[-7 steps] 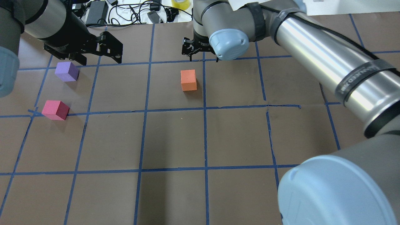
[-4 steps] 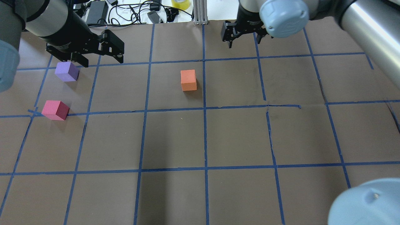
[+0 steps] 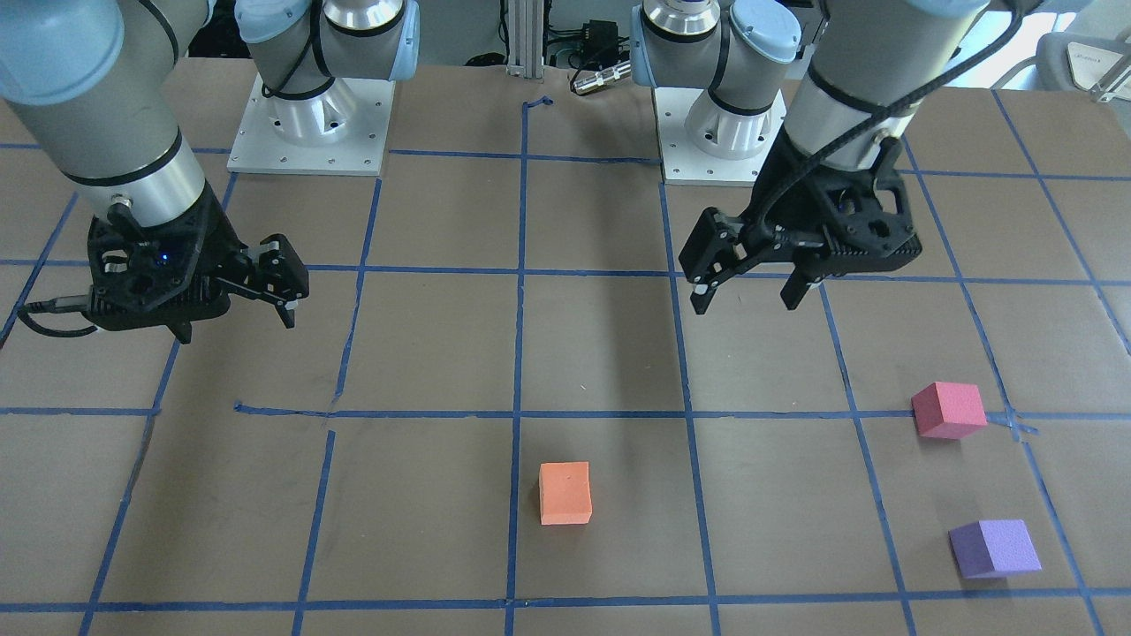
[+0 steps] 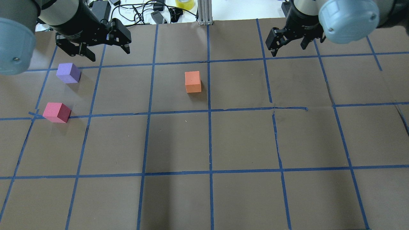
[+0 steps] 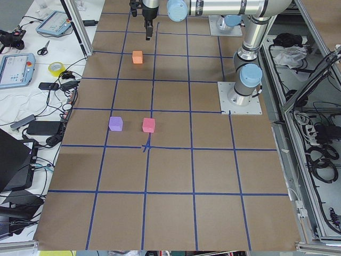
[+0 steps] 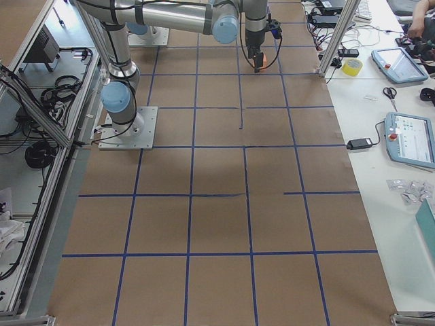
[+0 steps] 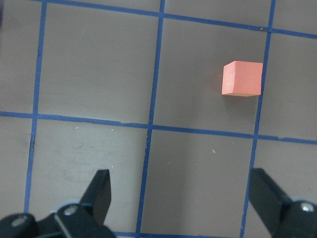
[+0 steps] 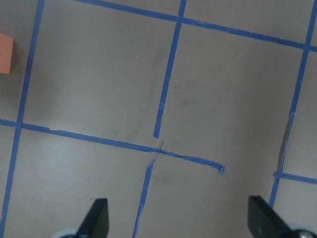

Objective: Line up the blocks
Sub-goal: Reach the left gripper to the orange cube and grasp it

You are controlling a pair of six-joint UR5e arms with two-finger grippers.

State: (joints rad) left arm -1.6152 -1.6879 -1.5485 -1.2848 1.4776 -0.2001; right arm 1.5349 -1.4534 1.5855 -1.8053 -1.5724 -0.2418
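Observation:
Three foam cubes sit apart on the brown table. The orange block [image 4: 193,82] is near the middle, also in the front view [image 3: 565,493] and left wrist view [image 7: 242,78]. The purple block [image 4: 68,73] and the pinkish-red block [image 4: 57,112] lie at the left, the pinkish-red one nearer the robot; both show in the front view, purple [image 3: 994,548] and pinkish-red [image 3: 948,410]. My left gripper [image 4: 110,55] hangs open and empty above the table, beyond and right of the purple block. My right gripper [image 4: 287,51] is open and empty, far right of the orange block.
Blue tape lines [image 4: 209,111] mark a grid on the table. Cables, power bricks and a yellow tape roll [image 4: 184,3] lie beyond the far edge, beside an aluminium post [image 4: 204,12]. The two arm bases [image 3: 309,115] stand on the robot's side.
My right arm has swung right, from just beyond the orange block to the far right of the table. My left gripper has shifted slightly farther from the purple block. The blocks have not moved.

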